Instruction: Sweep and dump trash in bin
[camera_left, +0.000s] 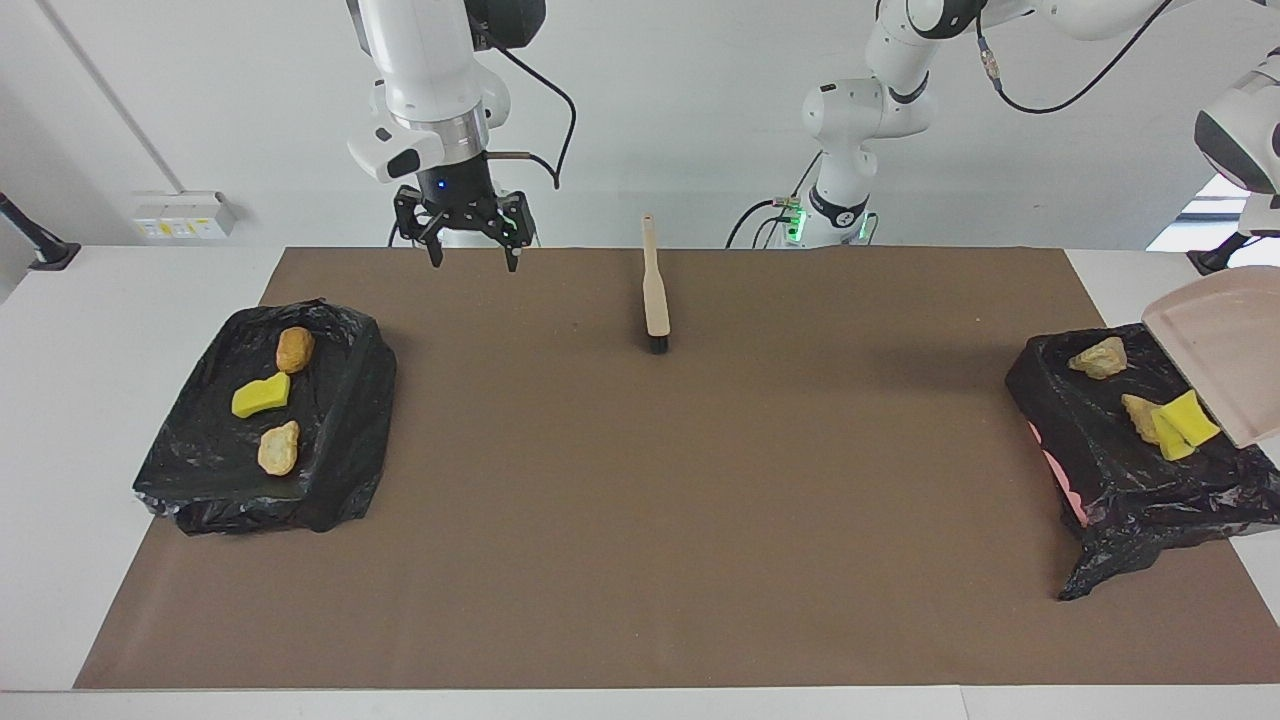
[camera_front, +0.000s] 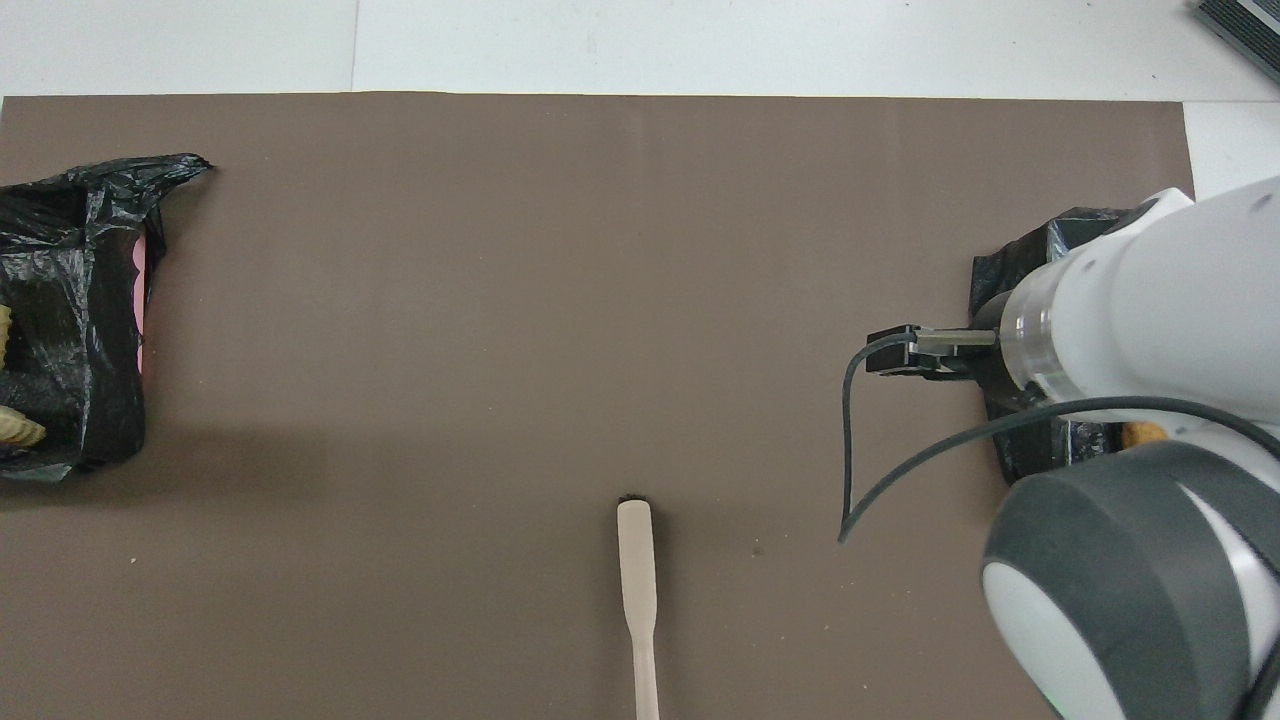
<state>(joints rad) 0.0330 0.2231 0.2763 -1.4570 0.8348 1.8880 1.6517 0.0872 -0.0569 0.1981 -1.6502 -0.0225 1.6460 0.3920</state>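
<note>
Brown paper (camera_left: 640, 520) covers the white table. Open-jawed and empty, the right gripper (camera_left: 470, 245) hangs above its robot-side edge. Out of view, the left gripper, closed, tilts a beige plastic dustpan (camera_left: 1225, 350) over yellow sponge scraps (camera_left: 1185, 425) in the black-bagged bin (camera_left: 1130, 480).
</note>
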